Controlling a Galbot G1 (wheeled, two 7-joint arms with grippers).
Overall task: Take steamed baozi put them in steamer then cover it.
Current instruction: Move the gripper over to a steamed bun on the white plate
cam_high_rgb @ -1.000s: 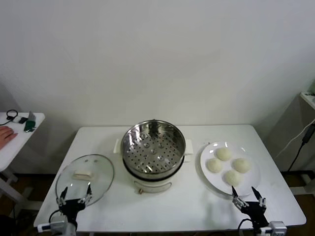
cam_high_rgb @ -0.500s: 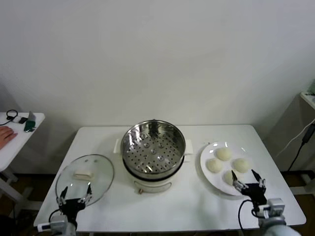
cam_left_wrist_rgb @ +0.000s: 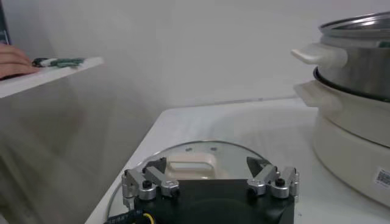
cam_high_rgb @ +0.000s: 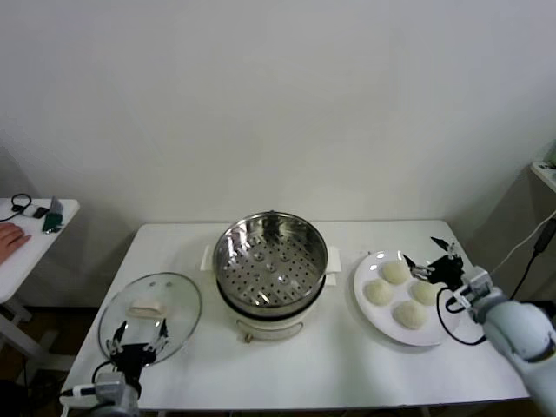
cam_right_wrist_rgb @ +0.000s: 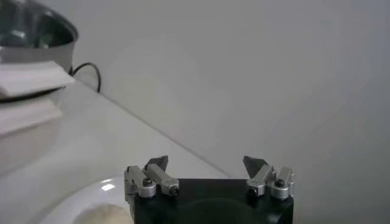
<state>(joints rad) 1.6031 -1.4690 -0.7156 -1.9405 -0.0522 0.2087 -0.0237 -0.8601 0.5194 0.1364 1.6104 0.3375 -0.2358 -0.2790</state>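
Note:
Several cream-white baozi [cam_high_rgb: 394, 272] lie on a white plate [cam_high_rgb: 434, 328] at the table's right. The steel steamer [cam_high_rgb: 269, 261] stands uncovered at centre, its perforated tray bare. Left of it the glass cover [cam_high_rgb: 149, 314] lies flat on the table, bar handle [cam_high_rgb: 146, 307] up. My right gripper [cam_high_rgb: 426, 254] hovers open over the plate's far right side, above the baozi and touching none; the right wrist view shows its open gripper [cam_right_wrist_rgb: 206, 161] with one baozi [cam_right_wrist_rgb: 100, 214] below. Over the cover's near edge my left gripper [cam_high_rgb: 140, 334] is open; in the left wrist view that gripper [cam_left_wrist_rgb: 207, 163] frames the handle [cam_left_wrist_rgb: 192, 167].
A small side table [cam_high_rgb: 26, 243] stands at the far left with a person's hand [cam_high_rgb: 10, 234] and small items on it. The white table's front edge [cam_high_rgb: 304, 404] lies near both arms. A grey wall [cam_high_rgb: 530, 234] with a cable is at the right.
My right gripper has risen from the table's front edge and travelled away from me to above the plate's far side. The left gripper edged slightly forward toward the cover.

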